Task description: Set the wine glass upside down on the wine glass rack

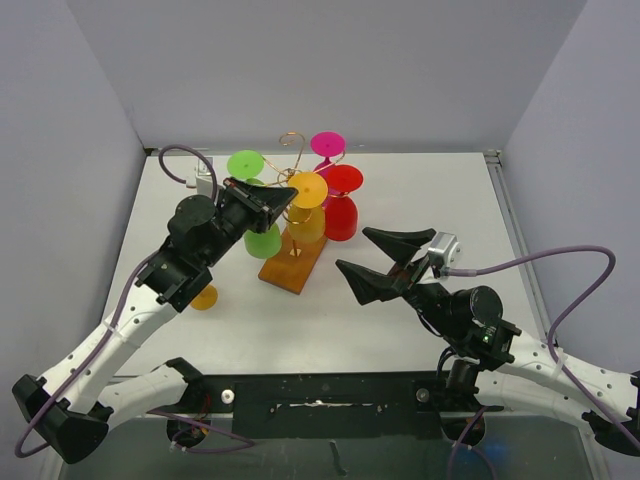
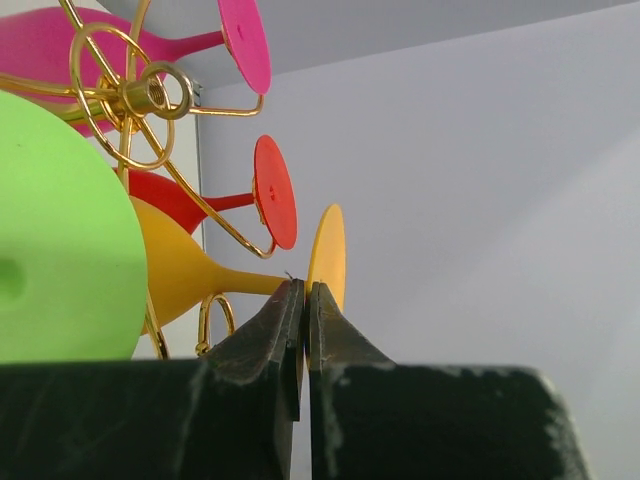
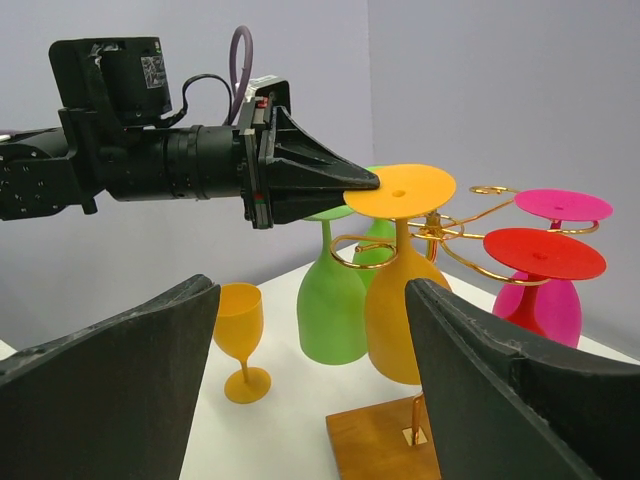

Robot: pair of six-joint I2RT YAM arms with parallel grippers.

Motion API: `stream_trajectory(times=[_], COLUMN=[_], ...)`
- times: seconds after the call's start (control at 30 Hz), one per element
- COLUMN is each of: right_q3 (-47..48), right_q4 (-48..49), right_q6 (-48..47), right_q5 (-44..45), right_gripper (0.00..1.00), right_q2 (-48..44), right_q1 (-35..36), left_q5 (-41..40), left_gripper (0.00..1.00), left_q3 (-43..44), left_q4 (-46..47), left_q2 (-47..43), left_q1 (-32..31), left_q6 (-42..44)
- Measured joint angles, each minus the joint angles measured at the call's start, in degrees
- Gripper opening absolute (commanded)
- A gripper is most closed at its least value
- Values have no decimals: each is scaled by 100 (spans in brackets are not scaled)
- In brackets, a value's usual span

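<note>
On rack, orange glass inverted, stem vertical, left fingers together, right fingers apart

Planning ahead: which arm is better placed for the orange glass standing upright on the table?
Likely left: the upright glass stands beside that arm, the open right gripper beyond the rack. The left gripper must first release the hung glass.

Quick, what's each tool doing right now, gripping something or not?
Left tool: closed, pinching the foot rim of the hanging orange glass.
Right tool: open, holding nothing.
</note>
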Motion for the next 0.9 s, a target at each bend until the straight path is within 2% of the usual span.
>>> stream_trajectory(times=[0.47, 0.9], right_q3=[-2, 0], right_q4=[0, 0], right_q6=[7, 44], right_q5=[-37, -109], right_gripper=[78, 78], right_q2=[0, 160], right_q1=[0, 0], left_q5=[-284, -184], left_gripper=[0, 0], left_q3=[-4, -538], left_q4=[-120, -214], left_q2=[15, -562], left_q1=[140, 140], left_q6=[52, -219])
